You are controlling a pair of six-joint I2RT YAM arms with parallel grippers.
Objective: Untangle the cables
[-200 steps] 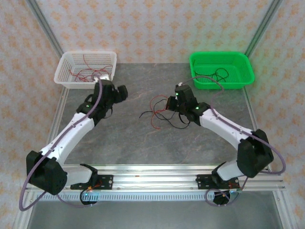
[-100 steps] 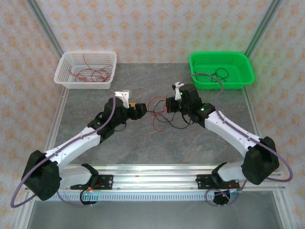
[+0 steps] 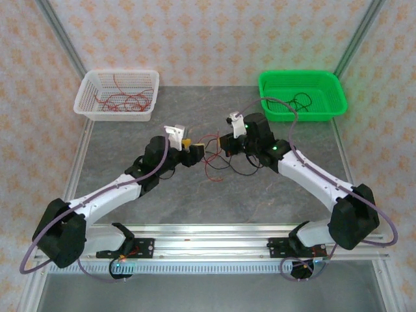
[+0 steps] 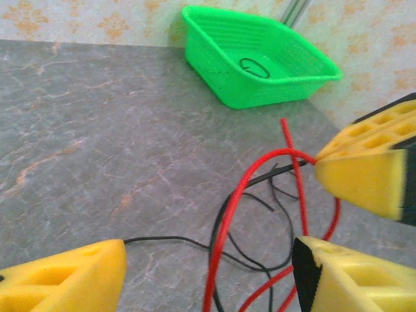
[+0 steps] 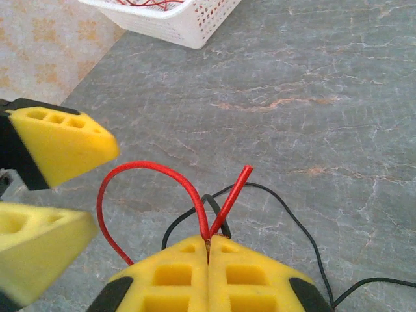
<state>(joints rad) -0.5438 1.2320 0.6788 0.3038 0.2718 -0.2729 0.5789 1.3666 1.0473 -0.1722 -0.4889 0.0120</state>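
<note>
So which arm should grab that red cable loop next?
Left. The left fingers stand open beside the loop of the red cable, while the right fingers are shut, pinching that same cable, so the left seems freer to grab.

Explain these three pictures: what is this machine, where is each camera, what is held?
Two white robot arms bolted at the near edge of a table. One picture looks down from above; the other two come from cameras on each wrist, yellow fingers in view. Between the arms lies a snarl of red and black cables. The right gripper is shut on a red cable; the left gripper is open, holding nothing. The white basket holds red cables, the green basket black ones.
</note>
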